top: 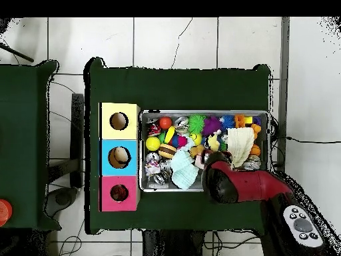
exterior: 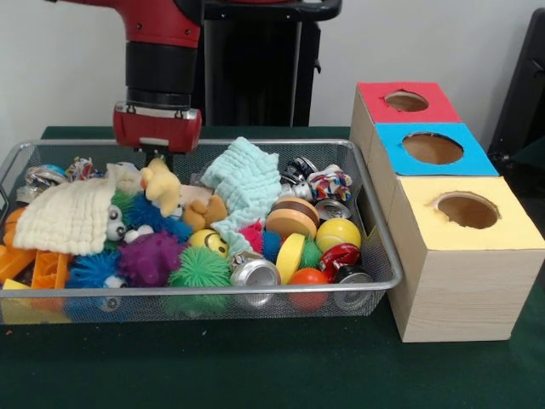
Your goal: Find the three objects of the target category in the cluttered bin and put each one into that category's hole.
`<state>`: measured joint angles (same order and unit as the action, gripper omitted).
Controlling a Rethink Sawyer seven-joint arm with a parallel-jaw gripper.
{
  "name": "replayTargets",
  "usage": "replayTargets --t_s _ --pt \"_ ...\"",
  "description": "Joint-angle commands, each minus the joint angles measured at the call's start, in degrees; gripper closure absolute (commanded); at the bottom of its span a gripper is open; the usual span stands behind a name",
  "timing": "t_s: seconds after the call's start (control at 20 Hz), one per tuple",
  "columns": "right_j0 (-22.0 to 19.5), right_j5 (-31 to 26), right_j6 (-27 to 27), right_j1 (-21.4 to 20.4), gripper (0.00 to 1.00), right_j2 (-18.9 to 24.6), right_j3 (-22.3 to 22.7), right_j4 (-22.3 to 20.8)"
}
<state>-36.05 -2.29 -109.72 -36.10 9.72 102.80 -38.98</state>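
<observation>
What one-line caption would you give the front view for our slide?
Sawyer gripper holds a pale yellow plush in the cluttered wire bin, beside the red-topped hole.

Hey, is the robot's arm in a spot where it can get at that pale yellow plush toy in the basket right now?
Yes. The pincer already holds the pale yellow plush toy, just over the pile in the basket.

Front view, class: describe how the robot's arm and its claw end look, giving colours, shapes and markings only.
The glossy red arm steps down into a black cylindrical wrist band, then a silver ring, then a rounded red block with a small pale plate on its face. The claw below is dark and mostly hidden. No cables show.
</observation>
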Motion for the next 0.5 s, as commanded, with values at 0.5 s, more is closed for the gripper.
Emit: replayTargets --t_s 0.5 --pt "8.0 -7.6 -6.1 -8.0 1.00 -2.4 1.2 5.5"
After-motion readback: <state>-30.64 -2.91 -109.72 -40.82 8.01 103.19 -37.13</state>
